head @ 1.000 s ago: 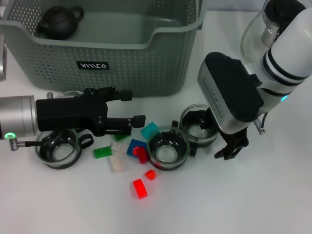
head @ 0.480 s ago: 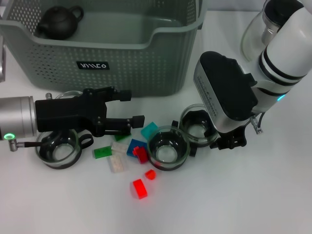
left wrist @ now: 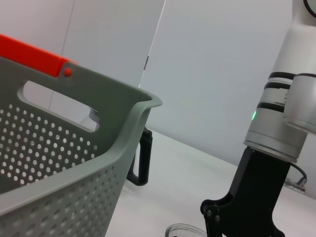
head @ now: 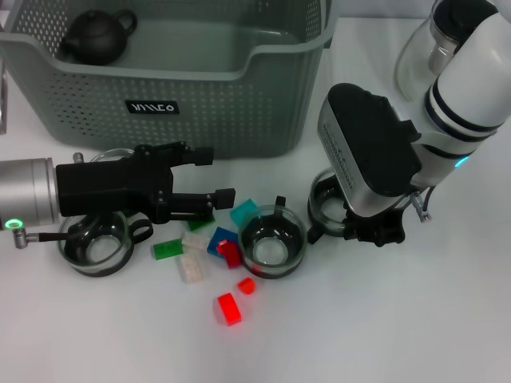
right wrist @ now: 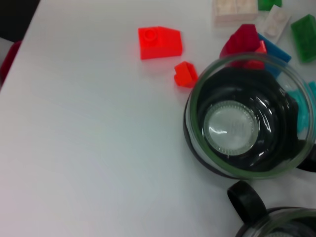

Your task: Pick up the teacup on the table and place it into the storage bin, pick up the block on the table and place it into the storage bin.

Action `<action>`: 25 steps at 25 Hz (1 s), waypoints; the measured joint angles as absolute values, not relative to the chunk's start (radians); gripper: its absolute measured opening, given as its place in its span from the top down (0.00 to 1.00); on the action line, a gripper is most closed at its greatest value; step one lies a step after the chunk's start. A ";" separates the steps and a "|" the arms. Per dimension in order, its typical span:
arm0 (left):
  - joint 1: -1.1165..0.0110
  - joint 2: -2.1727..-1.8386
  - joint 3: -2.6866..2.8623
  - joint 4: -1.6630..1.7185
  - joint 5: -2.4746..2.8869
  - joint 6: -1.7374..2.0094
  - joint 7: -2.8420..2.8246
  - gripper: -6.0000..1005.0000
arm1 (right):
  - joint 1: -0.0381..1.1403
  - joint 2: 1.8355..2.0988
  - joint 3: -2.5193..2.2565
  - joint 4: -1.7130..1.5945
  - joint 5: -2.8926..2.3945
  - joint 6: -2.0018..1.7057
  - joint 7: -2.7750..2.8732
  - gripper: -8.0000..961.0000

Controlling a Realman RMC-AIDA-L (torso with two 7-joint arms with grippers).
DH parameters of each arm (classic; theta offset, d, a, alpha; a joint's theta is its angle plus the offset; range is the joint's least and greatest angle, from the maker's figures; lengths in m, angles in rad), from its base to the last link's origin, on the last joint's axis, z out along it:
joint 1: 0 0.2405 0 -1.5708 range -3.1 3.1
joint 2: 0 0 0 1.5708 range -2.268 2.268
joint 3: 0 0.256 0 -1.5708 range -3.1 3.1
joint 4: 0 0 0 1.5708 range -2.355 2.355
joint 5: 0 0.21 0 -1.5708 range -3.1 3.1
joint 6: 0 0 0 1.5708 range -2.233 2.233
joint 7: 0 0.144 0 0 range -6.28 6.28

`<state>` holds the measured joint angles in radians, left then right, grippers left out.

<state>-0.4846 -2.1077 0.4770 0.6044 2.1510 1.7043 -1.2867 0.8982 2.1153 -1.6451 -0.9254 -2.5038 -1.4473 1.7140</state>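
Right gripper [head: 369,231] has moved in on the right-hand glass teacup [head: 329,202] since a second ago; the wrist housing now hides most of that cup, where before the whole rim showed. Cup itself looks shifted slightly rightward. Left arm unchanged.

Right fingers sit at the cup's near edge, touching or just beside it. Cannot tell whether the jaws are spread or closed on the rim: the housing blocks the fingertips in the head view, and the right wrist view shows no fingers. Judgement: this is the approach or grasp on the first teacup; nothing lifted yet.

Right forearm comes in from the upper right, wrist bent steeply down, so the gripper points at the table. That steep pose suits a rim pinch from above.

Left gripper [head: 209,175] lies horizontal and low, jaws apart and holding nothing, aimed across the scattered blocks toward the middle teacup [head: 274,242]. A third teacup [head: 96,239] sits under the left forearm.

Blocks lie loose between the cups: green block [head: 167,250], white block [head: 190,267], blue block [head: 223,238], teal block [head: 243,212], red block [head: 228,308].

Storage bin [head: 200,112] stands behind the cups, well within reach; a dark teapot [head: 97,35] already rests in its far left corner.
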 joint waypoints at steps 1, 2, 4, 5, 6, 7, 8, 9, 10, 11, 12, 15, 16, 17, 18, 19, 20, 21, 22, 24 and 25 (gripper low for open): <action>-0.485 -2.108 0.477 0.604 2.151 1.705 -1.287 0.13 | 0.896 2.115 -1.641 -0.932 -2.503 -1.452 1.715 0.93; -0.485 -2.108 0.477 0.604 2.151 1.706 -1.286 0.13 | 0.895 2.115 -1.636 -0.939 -2.502 -1.463 1.718 0.93; -0.485 -2.108 0.477 0.605 2.151 1.710 -1.286 0.13 | 0.890 2.112 -1.610 -0.962 -2.501 -1.493 1.725 0.93; -0.484 -2.107 0.477 0.606 2.151 1.711 -1.286 0.13 | 0.887 2.111 -1.593 -0.972 -2.501 -1.511 1.728 0.93; -0.482 -2.107 0.477 0.607 2.151 1.711 -1.286 0.13 | 0.884 2.109 -1.573 -0.985 -2.502 -1.534 1.730 0.93; -0.479 -2.106 0.477 0.609 2.151 1.712 -1.285 0.13 | 0.881 2.107 -1.546 -1.002 -2.504 -1.560 1.735 0.93; -0.474 -2.106 0.478 0.612 2.152 1.713 -1.285 0.13 | 0.878 2.105 -1.517 -1.022 -2.507 -1.595 1.741 0.93; -0.469 -2.104 0.478 0.614 2.152 1.715 -1.285 0.13 | 0.873 2.103 -1.479 -1.050 -2.513 -1.628 1.748 0.93; -0.464 -2.102 0.477 0.617 2.152 1.718 -1.286 0.13 | 0.870 2.102 -1.446 -1.072 -2.518 -1.662 1.752 0.93; -0.459 -2.101 0.477 0.621 2.152 1.722 -1.286 0.13 | 0.868 2.101 -1.412 -1.094 -2.522 -1.694 1.757 0.93; -0.452 -2.100 0.476 0.628 2.152 1.726 -1.287 0.13 | 0.867 2.101 -1.369 -1.124 -2.527 -1.732 1.762 0.93; -0.433 -2.101 0.475 0.644 2.152 1.739 -1.286 0.13 | 0.877 2.101 -1.259 -1.209 -2.526 -1.853 1.795 0.93; -0.430 -2.102 0.475 0.647 2.152 1.742 -1.286 0.13 | 0.883 2.100 -1.232 -1.233 -2.521 -1.883 1.808 0.93; -0.428 -2.102 0.475 0.649 2.152 1.744 -1.285 0.13 | 0.891 2.101 -1.204 -1.259 -2.509 -1.916 1.824 0.93; -0.426 -2.102 0.475 0.650 2.152 1.744 -1.284 0.13 | 0.903 2.101 -1.182 -1.280 -2.496 -1.941 1.840 0.93; -0.425 -2.103 0.475 0.651 2.152 1.745 -1.283 0.13 | 0.914 2.101 -1.161 -1.303 -2.478 -1.962 1.859 0.93; -0.425 -2.103 0.476 0.651 2.152 1.745 -1.281 0.13 | 0.926 2.101 -1.148 -1.323 -2.454 -1.974 1.882 0.93; -0.425 -2.103 0.476 0.651 2.152 1.745 -1.279 0.13 | 0.938 2.102 -1.139 -1.348 -2.423 -1.982 1.909 0.93; -0.426 -2.102 0.475 0.652 2.152 1.746 -1.276 0.13 | 0.947 2.102 -1.134 -1.367 -2.395 -1.984 1.935 0.93; -0.429 -2.101 0.475 0.653 2.152 1.747 -1.272 0.13 | 0.967 2.103 -1.130 -1.417 -2.316 -1.987 1.999 0.93; -0.430 -2.101 0.476 0.653 2.152 1.748 -1.271 0.13 | 0.979 2.104 -1.128 -1.443 -2.278 -1.986 2.029 0.93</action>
